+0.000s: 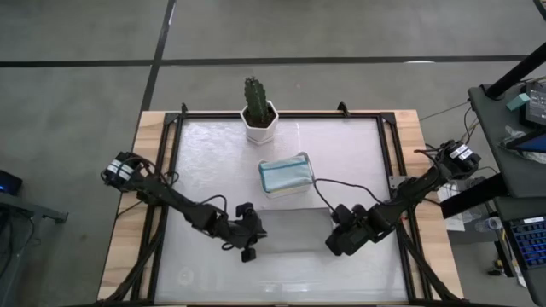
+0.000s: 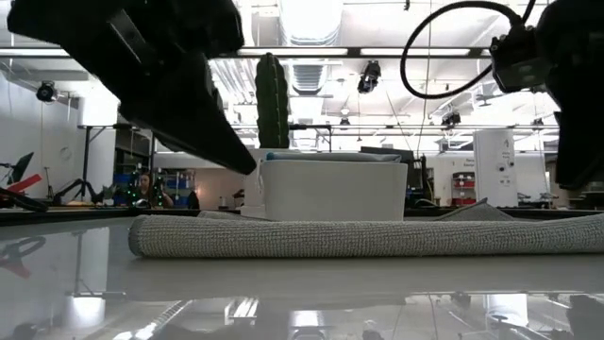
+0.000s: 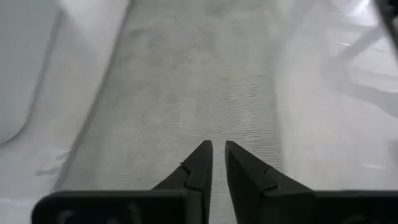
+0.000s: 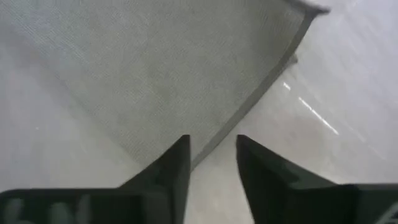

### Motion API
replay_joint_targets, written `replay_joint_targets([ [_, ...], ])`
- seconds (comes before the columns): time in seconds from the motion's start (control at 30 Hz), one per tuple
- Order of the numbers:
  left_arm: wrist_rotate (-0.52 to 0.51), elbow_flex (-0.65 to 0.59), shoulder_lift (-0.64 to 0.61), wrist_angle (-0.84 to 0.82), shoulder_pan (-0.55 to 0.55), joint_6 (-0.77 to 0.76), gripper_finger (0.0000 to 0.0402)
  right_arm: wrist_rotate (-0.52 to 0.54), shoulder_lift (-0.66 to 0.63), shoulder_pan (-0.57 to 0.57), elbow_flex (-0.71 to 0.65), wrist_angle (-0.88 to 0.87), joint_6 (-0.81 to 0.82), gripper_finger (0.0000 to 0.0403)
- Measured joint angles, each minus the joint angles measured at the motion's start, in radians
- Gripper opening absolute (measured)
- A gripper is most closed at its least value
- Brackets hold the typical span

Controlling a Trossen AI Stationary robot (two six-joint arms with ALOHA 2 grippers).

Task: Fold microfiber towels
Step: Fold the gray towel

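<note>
While both arms lean in low over the white surface (image 1: 205, 153), a grey towel (image 2: 377, 236) lies flat between them, at the front middle, just in front of the white tray (image 1: 285, 189). It looks partly folded — from table height it shows a thick rounded edge on one side, like a fold. A pale teal towel (image 1: 285, 173) already sits in the tray, with a potted cactus (image 1: 258, 109) behind it.

I think the folding of the grey towel is in the middle of being done. The left gripper (image 3: 217, 152) hangs right above the cloth, its fingers almost together with only a thin gap, holding nothing. The right gripper (image 4: 211, 155) is at the towel's other edge, fingers a little apart with the cloth's rim lying between them — but I cannot tell if it has hold of it.

Next, the right gripper would need a firm pinch on that edge, then both must carry the cloth over evenly so the sides meet.
</note>
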Motion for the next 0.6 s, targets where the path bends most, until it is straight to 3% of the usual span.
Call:
replay_joint_targets([
  [0.17,0.084,0.029,-0.001,-0.001,-0.031,0.041,0.0065,-0.013,0.0,0.0,0.0,-0.002,0.022,0.0184],
  [0.33,0.047,0.035,-0.002,-0.001,-0.052,0.042,0.0131,0.037,0.003,0.0,-0.004,0.0,0.028,0.0247],
  [0.47,0.026,0.025,0.001,-0.001,-0.049,0.036,0.0164,0.066,0.015,0.0,-0.026,0.003,0.049,0.0276],
  [0.6,0.026,0.022,0.01,0.0,-0.051,0.036,0.0171,0.069,0.016,0.0,-0.073,0.064,0.063,0.0285],
])
